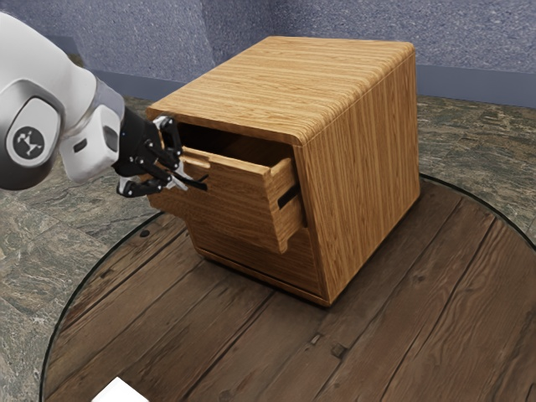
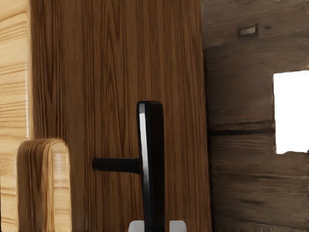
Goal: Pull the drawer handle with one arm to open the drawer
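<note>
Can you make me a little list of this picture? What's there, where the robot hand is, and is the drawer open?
cabinet: wooden, standing on a round wooden table
drawer: the top one, pulled partly out
handle: black bar on the drawer's front
gripper: right at the handle
task: drawer open partway, not fully

Soft, even light from above. The cabinet [image 1: 335,92] top is its brightest face; the side toward the exterior view's right is a shade darker. A faint, soft-edged shadow lies on the table [image 1: 402,327] at the cabinet's base, and the cavity above the drawer [image 1: 239,197] is dark. Wrist view: a thin glint runs along the black handle [image 2: 150,164]; a white patch [image 2: 291,111] beside the cabinet is blown out.
</note>
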### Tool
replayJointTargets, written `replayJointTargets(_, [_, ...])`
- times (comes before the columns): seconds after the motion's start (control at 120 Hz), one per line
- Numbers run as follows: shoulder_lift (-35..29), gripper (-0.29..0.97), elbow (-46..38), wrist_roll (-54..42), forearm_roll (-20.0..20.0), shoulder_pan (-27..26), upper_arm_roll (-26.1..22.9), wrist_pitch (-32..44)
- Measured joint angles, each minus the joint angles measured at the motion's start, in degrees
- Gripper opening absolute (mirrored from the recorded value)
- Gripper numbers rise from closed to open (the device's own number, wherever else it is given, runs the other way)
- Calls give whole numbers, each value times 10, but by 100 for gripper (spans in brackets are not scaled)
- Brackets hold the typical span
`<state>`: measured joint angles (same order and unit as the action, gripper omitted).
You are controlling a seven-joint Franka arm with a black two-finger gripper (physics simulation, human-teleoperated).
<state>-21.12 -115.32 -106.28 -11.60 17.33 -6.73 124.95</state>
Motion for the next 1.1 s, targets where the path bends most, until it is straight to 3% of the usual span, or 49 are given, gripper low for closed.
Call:
replayJointTargets(0.467, [-106,-10,-83,4,0,-4,12,-14])
replayJointTargets(0.775, [-174,-11,-137,7,2,-33,41,-21])
replayJointTargets(1.1, [-213,-9,-164,10,7,-36,58,-30])
